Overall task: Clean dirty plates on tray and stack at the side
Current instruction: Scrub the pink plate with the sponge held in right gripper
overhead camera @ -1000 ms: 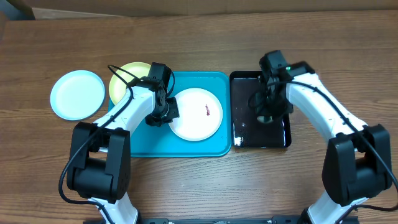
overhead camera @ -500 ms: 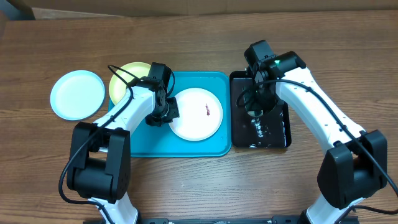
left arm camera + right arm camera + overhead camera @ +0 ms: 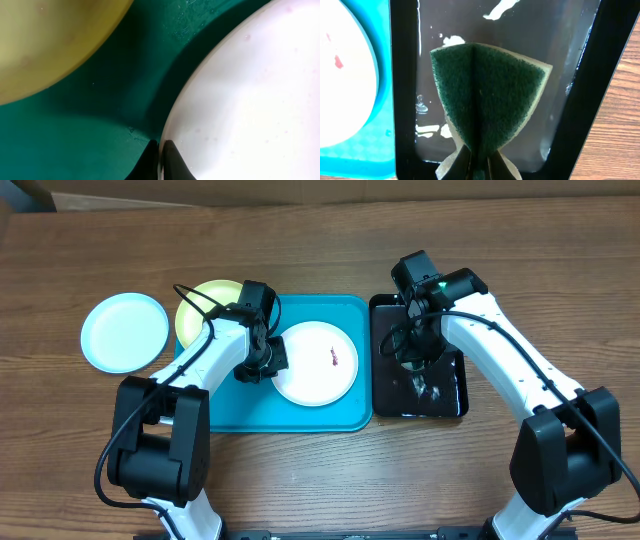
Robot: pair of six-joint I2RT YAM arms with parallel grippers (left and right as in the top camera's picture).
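Over glossy black tray | right gripper clamped folded green sponge | round white plate lay leftward, rim pinched by left gripper

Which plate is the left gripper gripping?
The white plate, red-smeared, its rim pinched by the left gripper; the yellow-green plate and light blue plate sit ungripped.

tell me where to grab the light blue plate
Probably pinch the light blue plate by its raised rim at the near-left edge, from above. It lies flat on the table, so only the lip gives purchase, and the yellow plate crowds its right side.
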